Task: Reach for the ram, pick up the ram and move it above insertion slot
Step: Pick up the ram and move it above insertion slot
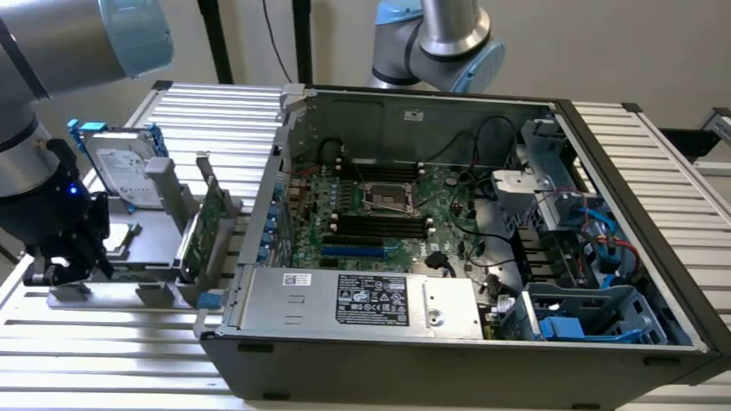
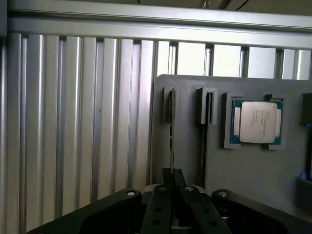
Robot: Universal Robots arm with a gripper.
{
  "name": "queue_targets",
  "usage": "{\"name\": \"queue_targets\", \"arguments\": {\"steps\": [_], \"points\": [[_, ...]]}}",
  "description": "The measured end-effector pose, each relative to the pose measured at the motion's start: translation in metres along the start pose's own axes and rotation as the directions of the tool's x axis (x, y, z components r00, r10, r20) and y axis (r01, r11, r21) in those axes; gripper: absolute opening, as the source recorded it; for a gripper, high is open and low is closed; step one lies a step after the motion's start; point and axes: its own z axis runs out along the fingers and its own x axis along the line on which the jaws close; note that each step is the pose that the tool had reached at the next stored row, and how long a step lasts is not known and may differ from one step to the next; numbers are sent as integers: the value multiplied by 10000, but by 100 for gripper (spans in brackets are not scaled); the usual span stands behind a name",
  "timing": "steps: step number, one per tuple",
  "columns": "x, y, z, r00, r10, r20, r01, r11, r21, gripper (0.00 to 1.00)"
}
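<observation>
A ribbed metal worktop carries an open computer case. At the exterior view's left, just beside the case, sits a grey holder with a hard drive and a larger green card standing in it.

The gripper hangs low over the holder's left end. In the wrist view the ram is on edge at the gripper, above a narrow slot of the holder, seen as a thin dark line. It runs straight away from the gripper. The neighbouring slot is empty, and a processor lies in its own recess beyond that.

The tips of the jaws sit close together and in line with the ram's top edge. I cannot tell whether they touch the board.

The main risk, as I judge it, is alignment. The board is thin, so a small sideways error could knock it on the holder. A tilted lift could let the ram slip.
</observation>
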Motion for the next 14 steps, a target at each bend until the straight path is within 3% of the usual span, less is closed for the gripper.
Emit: {"name": "queue_targets", "arguments": {"steps": [8,14], "points": [[-8,-11,-349,10000,-1,3,1,10000,-24,13],[-22,-122,-623,10000,-5,5,5,10000,-31,13]]}}
